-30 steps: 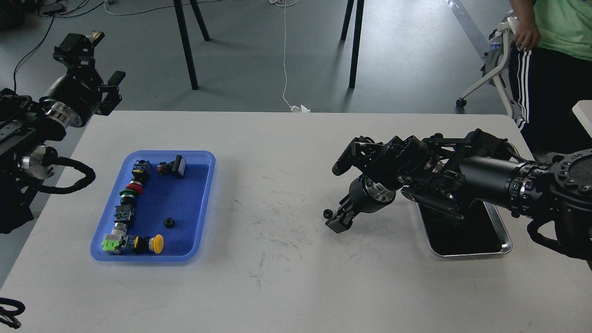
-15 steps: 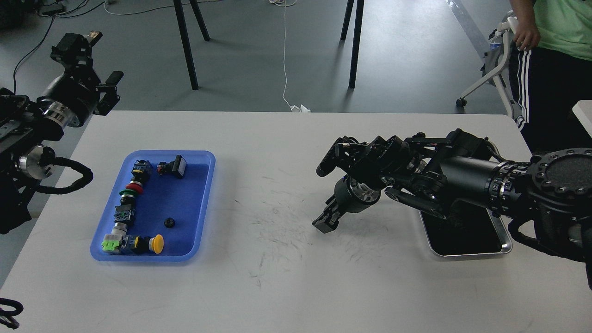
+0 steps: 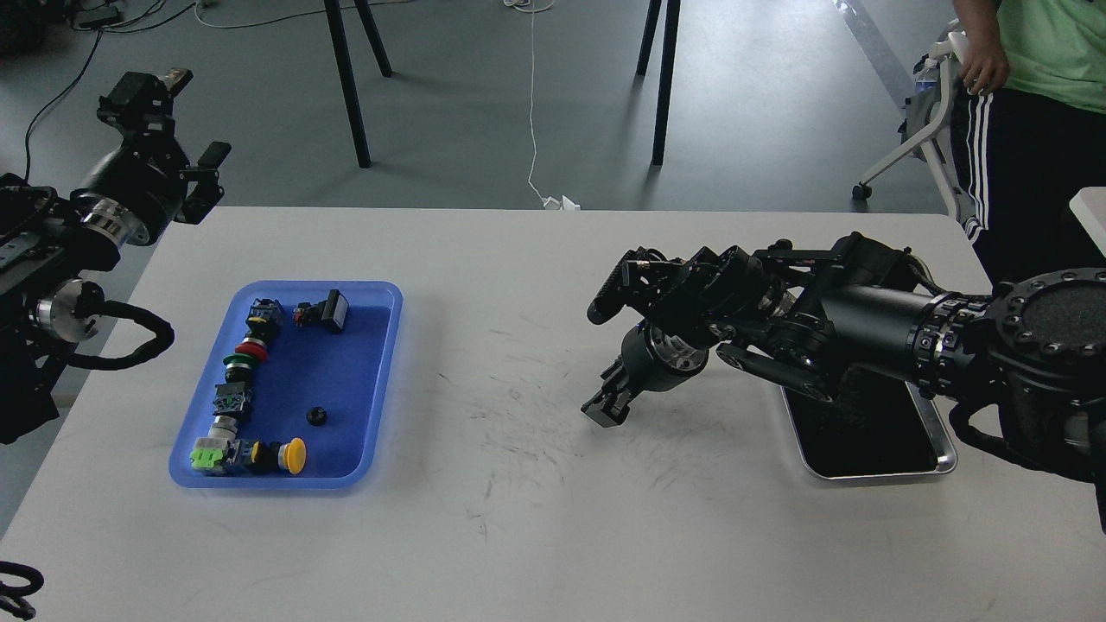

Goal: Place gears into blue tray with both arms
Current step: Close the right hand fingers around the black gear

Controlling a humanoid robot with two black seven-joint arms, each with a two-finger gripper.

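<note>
The blue tray (image 3: pixel 371 380) lies on the left part of the white table. One tiny black gear (image 3: pixel 316 416) rests on its floor, right of a row of coloured switches (image 3: pixel 238 380). My right gripper (image 3: pixel 602 410) points down at the table's middle, well right of the tray. It is dark and small, so its fingers cannot be told apart. No second gear shows; the spot under that gripper's tip is hidden. My left gripper (image 3: pixel 186 121) hangs open and empty above the table's far left corner, behind the tray.
A shiny steel tray (image 3: pixel 942 449) with a dark inside lies at the right, partly under my right arm. A person (image 3: pixel 1028 95) and a wheeled chair (image 3: pixel 924 138) stand beyond the far right corner. Black table legs (image 3: pixel 350 86) stand behind the table.
A gear lay just left of my right gripper a second ago. The gripper moved left over it, and the gear no longer shows. My left gripper shifted slightly left.
</note>
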